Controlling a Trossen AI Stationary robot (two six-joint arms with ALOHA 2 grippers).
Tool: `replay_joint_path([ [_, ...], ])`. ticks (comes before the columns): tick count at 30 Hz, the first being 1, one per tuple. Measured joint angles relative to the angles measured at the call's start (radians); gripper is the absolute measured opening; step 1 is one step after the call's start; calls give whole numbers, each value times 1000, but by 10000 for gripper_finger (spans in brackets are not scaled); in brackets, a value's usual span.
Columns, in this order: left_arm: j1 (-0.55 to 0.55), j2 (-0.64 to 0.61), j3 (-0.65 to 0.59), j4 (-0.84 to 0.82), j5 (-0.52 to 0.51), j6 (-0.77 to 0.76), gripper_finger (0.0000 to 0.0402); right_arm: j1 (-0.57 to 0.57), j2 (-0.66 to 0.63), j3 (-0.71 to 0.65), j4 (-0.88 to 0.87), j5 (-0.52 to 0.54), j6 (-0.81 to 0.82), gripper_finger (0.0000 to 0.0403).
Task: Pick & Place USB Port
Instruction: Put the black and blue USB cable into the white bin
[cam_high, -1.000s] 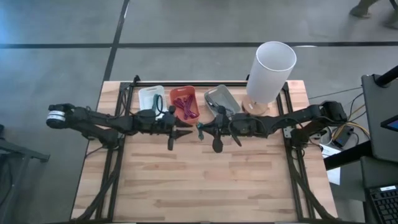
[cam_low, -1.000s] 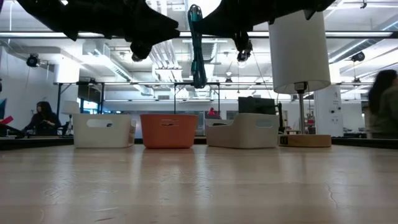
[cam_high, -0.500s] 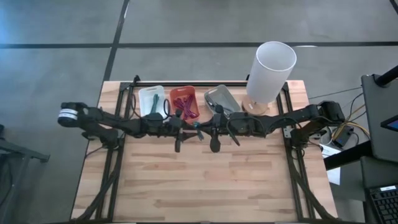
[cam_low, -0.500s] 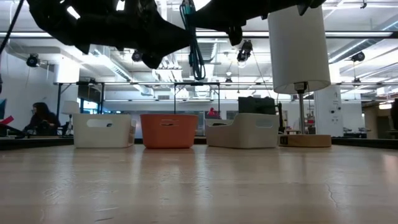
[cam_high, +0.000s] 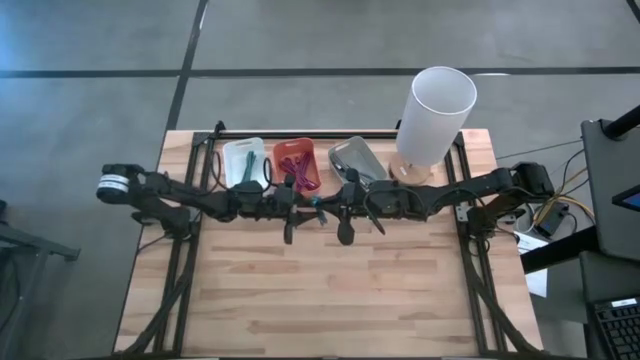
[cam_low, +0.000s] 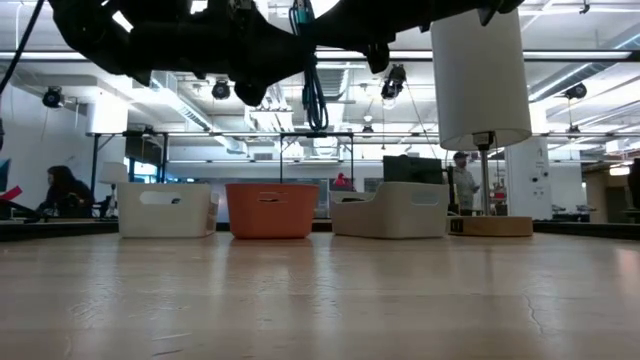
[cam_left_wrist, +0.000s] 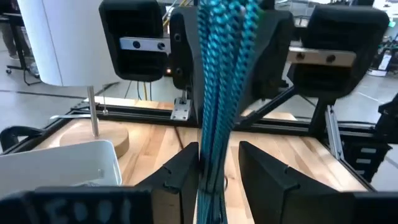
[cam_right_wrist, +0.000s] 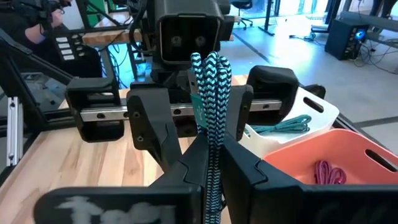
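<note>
handover mid-air | our right gripper (cam_right_wrist: 211, 163) pinches the teal cable (cam_right_wrist: 211, 93) | our left gripper (cam_left_wrist: 217, 168) spread around it, ready to take over above the worktop (cam_high: 330, 290)

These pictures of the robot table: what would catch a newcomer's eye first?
Two dark arms meet nose to nose above mid-table, a bundle of teal braided cable hanging between them. The right gripper pinches it while the left gripper stands around it. Behind stand a tall white lamp and an orange bin.
</note>
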Motion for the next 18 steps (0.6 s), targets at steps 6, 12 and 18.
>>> replay_joint_path([
  [6,-1,45,39,3,-7,25,112,0,0,6,-4,0,-9,28],
  [12,-1,62,42,1,-10,29,48,0,0,6,-24,0,38,29],
  [18,0,60,38,-12,-16,29,20,0,0,6,-43,8,18,29],
])
